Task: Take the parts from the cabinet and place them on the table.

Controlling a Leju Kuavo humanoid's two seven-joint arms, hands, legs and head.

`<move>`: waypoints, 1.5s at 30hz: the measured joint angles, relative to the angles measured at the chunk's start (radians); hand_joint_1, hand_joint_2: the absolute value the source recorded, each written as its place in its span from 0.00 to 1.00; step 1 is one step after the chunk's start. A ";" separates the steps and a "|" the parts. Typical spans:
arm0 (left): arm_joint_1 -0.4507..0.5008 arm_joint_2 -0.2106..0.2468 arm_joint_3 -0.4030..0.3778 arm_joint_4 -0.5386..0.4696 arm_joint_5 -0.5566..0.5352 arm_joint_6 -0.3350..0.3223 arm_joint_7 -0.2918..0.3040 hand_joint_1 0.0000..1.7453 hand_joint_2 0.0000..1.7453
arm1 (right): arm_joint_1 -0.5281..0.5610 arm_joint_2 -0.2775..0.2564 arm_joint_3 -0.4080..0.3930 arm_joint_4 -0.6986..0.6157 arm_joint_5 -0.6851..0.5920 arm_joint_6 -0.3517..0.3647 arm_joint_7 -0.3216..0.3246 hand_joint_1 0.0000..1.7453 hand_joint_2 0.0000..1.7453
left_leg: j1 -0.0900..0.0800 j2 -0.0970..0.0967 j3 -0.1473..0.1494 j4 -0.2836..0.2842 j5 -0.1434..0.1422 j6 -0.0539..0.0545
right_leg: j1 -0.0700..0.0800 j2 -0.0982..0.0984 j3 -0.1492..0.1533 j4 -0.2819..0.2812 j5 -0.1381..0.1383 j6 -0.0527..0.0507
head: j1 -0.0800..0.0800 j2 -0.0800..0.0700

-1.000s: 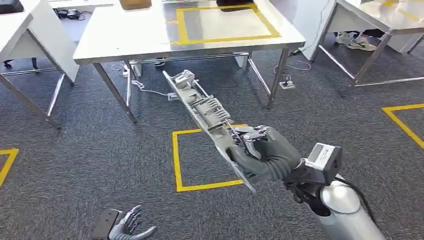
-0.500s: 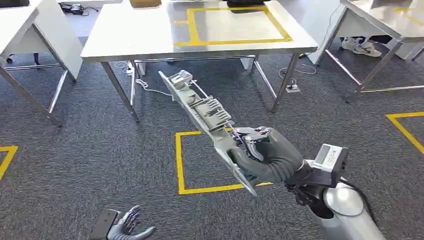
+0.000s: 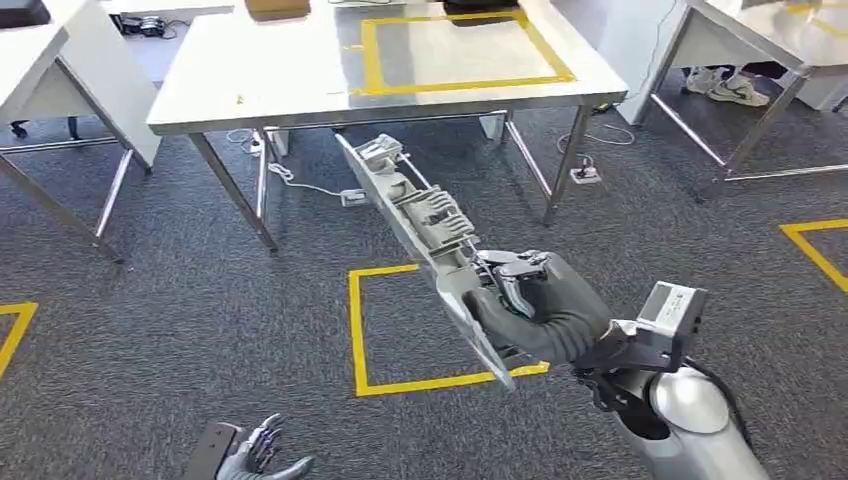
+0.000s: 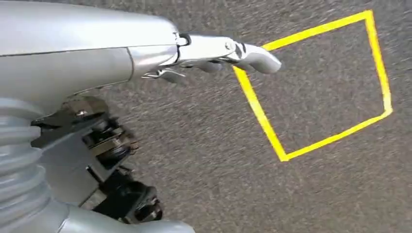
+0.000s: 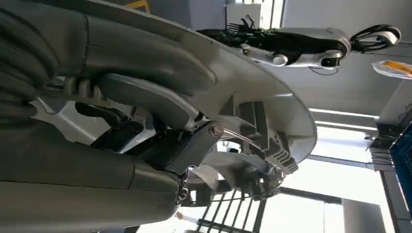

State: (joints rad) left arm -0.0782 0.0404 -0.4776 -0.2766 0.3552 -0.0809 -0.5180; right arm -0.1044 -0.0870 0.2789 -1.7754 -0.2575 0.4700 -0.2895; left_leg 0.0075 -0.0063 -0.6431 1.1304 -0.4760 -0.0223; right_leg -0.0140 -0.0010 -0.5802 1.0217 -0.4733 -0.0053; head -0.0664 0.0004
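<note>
Right hand: the right hand [image 3: 535,305] grips one end of the long grey part [image 3: 425,225]; its fingers [image 3: 520,275] curl over the part's edge, the grey thumb wraps beneath it. In the right wrist view the hand [image 5: 121,121] is clamped around the same part [image 5: 262,126]
Part: a long, narrow grey moulded panel with ribbed clips and fittings on its upper face; it is held in the air above the carpet, tilted, its far end pointing towards the front edge of the table [image 3: 290,80]; it touches neither table nor floor
Left hand: the left hand [image 3: 255,455] hangs low at the picture's lower edge, holding nothing, fingers apart and slightly curled. In the left wrist view the hand [image 4: 228,53] is seen over the carpet, fingers extended
Table: a pale metal-legged table ahead of the robot, with a yellow taped rectangle [image 3: 460,45] on its top; a brown box [image 3: 275,8] stands at its far edge
Floor: dark grey carpet [image 3: 200,300] bearing a yellow taped square [image 3: 400,330] directly below the held part; the same square [image 4: 320,87] appears in the left wrist view
Surroundings: further tables to the left [image 3: 60,60] and right [image 3: 760,40]; a person's shoes [image 3: 725,85] under the right one; cables and a power strip [image 3: 582,175] lie on the carpet near the table legs
</note>
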 joint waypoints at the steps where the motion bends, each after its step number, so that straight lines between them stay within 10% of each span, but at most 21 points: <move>1: 0.000 0.002 0.000 0.000 -0.001 -0.001 0.000 0.00 1.00 | 0.000 0.002 0.000 -0.002 -0.001 0.000 0.000 1.00 1.00 | 0.000 0.002 0.036 -0.082 0.034 0.006 | 0.000 0.000 0.005 0.000 -0.005 0.005 | 0.000 0.000; 10: -0.002 0.005 0.011 0.000 -0.004 -0.003 0.000 0.00 1.00 | -0.003 0.004 -0.004 -0.009 -0.008 0.003 0.002 1.00 1.00 | -0.007 -0.002 0.045 -0.106 0.019 0.030 | 0.008 0.000 0.009 -0.009 -0.005 0.014 | 0.002 0.000; 21: -0.001 0.005 0.016 0.001 -0.027 -0.021 0.000 0.00 1.00 | -0.001 0.004 -0.005 -0.009 -0.012 -0.002 0.005 1.00 1.00 | -0.008 -0.002 0.046 -0.106 0.018 0.033 | 0.007 0.000 0.010 -0.013 -0.004 0.029 | 0.002 0.000; 25: -0.003 0.004 0.016 0.001 -0.040 -0.026 0.001 0.00 1.00 | -0.001 0.004 -0.010 -0.019 -0.016 -0.003 0.010 1.00 1.00 | -0.011 0.000 0.056 -0.127 0.025 0.052 | 0.005 0.000 0.018 -0.031 0.003 0.046 | 0.002 0.000; 27: -0.005 0.000 0.017 0.000 -0.041 -0.029 0.002 0.00 1.00 | -0.001 0.003 -0.014 -0.023 -0.018 -0.003 0.011 1.00 1.00 | -0.001 0.004 0.073 -0.152 0.038 0.058 | 0.003 0.002 -0.008 0.033 -0.037 0.046 | 0.003 0.000; 30: -0.007 -0.004 0.018 0.001 -0.041 -0.029 0.002 0.00 1.00 | 0.001 0.001 -0.018 -0.021 -0.019 0.000 0.012 1.00 1.00 | 0.000 0.007 0.072 -0.151 0.035 0.057 | -0.004 0.002 -0.123 0.255 -0.133 0.055 | 0.004 0.000; 32: -0.005 -0.007 0.021 0.002 -0.041 -0.030 0.002 0.00 1.00 | 0.001 -0.003 -0.018 -0.020 -0.021 0.000 0.012 1.00 1.00 | 0.005 0.007 0.072 -0.145 0.031 0.049 | -0.012 0.001 -0.130 0.253 -0.100 0.063 | 0.004 0.000; 35: -0.004 -0.011 0.026 0.002 -0.041 -0.030 0.001 0.00 1.00 | 0.000 -0.009 -0.018 -0.020 -0.021 0.000 0.010 1.00 1.00 | 0.022 0.005 0.069 -0.112 0.009 0.020 | -0.031 -0.008 -0.009 0.003 0.013 0.084 | 0.004 0.000; 37: -0.004 -0.009 0.028 0.003 -0.041 -0.031 0.000 0.00 1.00 | 0.000 -0.010 -0.018 -0.018 -0.021 0.000 0.005 1.00 1.00 | 0.012 0.004 0.063 -0.098 -0.003 0.000 | -0.023 0.002 -0.019 0.023 -0.002 0.052 | 0.007 0.000; 41: -0.003 -0.009 0.033 0.003 -0.044 -0.032 0.000 0.00 1.00 | 0.002 -0.013 -0.019 -0.018 -0.019 -0.003 0.005 1.00 1.00 | 0.019 0.006 0.066 -0.102 -0.008 -0.019 | -0.022 0.004 -0.024 0.026 -0.004 0.020 | 0.002 0.000; 45: -0.003 -0.013 0.033 0.003 -0.053 -0.036 0.001 0.00 1.00 | 0.003 -0.013 -0.019 -0.018 -0.018 -0.006 0.004 1.00 1.00 | 0.015 0.007 -0.060 0.168 -0.140 -0.018 | -0.013 0.004 -0.024 0.026 -0.007 0.005 | 0.001 0.000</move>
State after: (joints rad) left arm -0.0807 0.0275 -0.4444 -0.2731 0.3017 -0.1171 -0.5173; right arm -0.1017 -0.0999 0.2602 -1.7929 -0.2754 0.4639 -0.2857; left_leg 0.0223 0.0003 -0.7027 1.2980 -0.6162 -0.0407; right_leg -0.0269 0.0035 -0.6041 1.0480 -0.4803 -0.0005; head -0.0652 0.0000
